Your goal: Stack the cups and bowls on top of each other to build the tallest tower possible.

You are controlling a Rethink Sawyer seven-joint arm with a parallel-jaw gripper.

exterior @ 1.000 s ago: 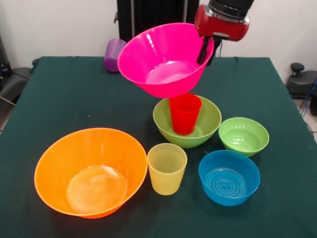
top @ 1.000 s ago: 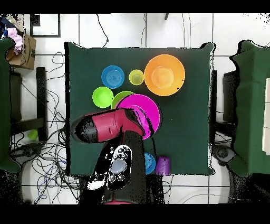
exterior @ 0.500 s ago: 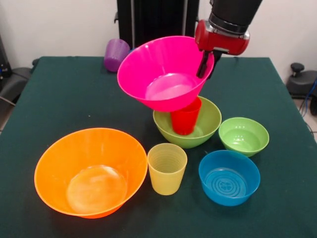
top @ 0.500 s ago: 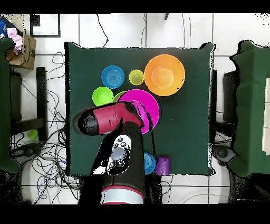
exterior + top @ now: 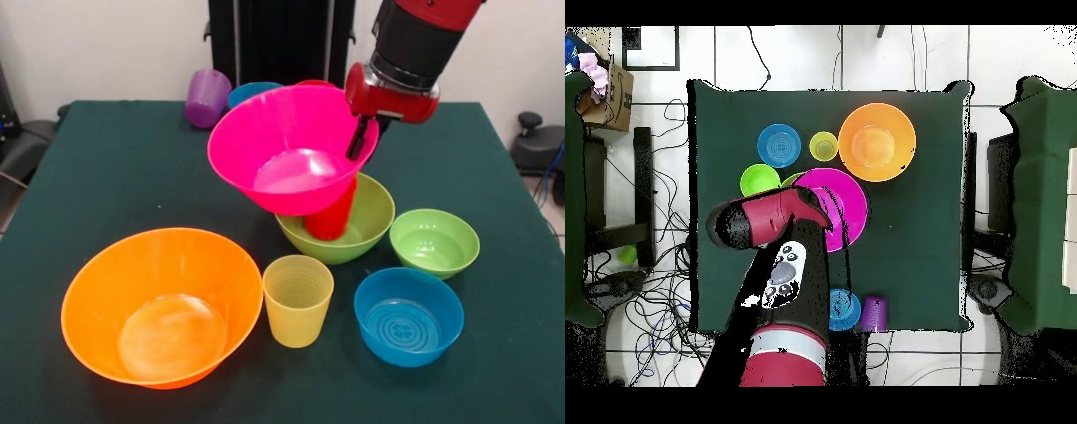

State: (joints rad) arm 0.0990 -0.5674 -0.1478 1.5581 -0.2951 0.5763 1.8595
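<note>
My gripper (image 5: pixel 360 141) is shut on the right rim of the hot pink bowl (image 5: pixel 287 141), which hangs tilted, its mouth turned toward the camera. The bowl's base covers the mouth of the bright red cup (image 5: pixel 332 218), which stands upright inside the medium lime green bowl (image 5: pixel 364 231); I cannot tell if they touch. In the overhead view the arm hides the gripper, and the pink bowl (image 5: pixel 835 205) covers most of the green bowl (image 5: pixel 793 180). The ribbed yellow cup (image 5: pixel 297 300) and large orange bowl (image 5: pixel 159 305) stand at the front.
A small lime green bowl (image 5: pixel 434 241) and a blue bowl (image 5: pixel 409 315) stand right of the stack. At the back lie a purple cup (image 5: pixel 206 97) on its side, a second blue bowl (image 5: pixel 252 91) and a reddish rim (image 5: pixel 313 84) behind the pink bowl.
The gripper has carried the hot pink bowl downward, so it now covers the red cup's mouth. The blue bowl at the back has come into sight.
</note>
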